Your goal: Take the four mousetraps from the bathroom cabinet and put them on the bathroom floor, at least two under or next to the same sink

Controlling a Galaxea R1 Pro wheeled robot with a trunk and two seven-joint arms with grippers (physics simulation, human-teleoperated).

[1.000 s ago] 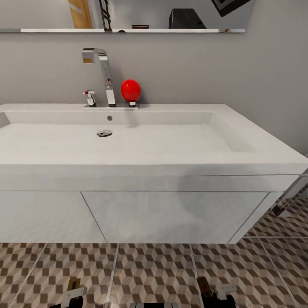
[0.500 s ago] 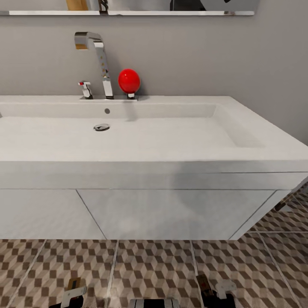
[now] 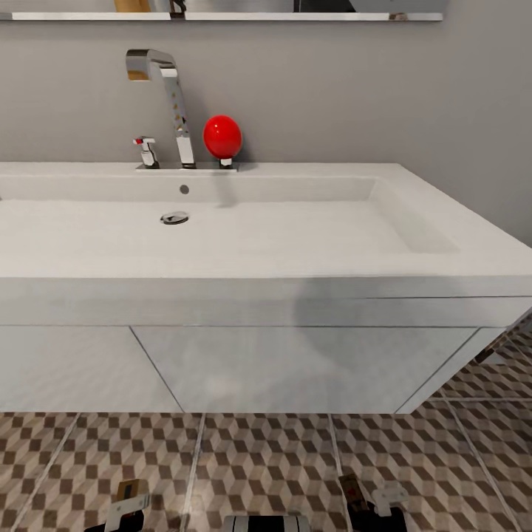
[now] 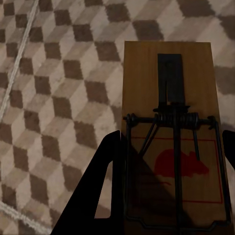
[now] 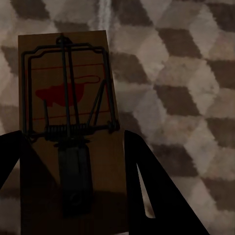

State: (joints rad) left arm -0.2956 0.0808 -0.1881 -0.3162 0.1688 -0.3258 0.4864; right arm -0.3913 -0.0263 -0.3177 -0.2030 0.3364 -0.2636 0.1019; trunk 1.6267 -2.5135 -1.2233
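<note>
Left wrist mousetrap (image 4: 169, 142): near end cut by frame edge. Right wrist mousetrap (image 5: 68, 132): likewise. Sink (image 3: 222, 244) left end cropped; mirror shelf (image 3: 222, 15) barely showing.

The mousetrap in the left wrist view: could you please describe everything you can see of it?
The mousetrap is a flat rectangular board of orange-brown wood. A dark metal plate runs along its middle to a coiled spring that crosses it, and thin dark wire frames a red-outlined panel with a red mouse shape. It sits between the left gripper's dark fingers, which flank its long edges, above the cube-patterned floor tiles. Whether it touches the floor cannot be told.
</note>
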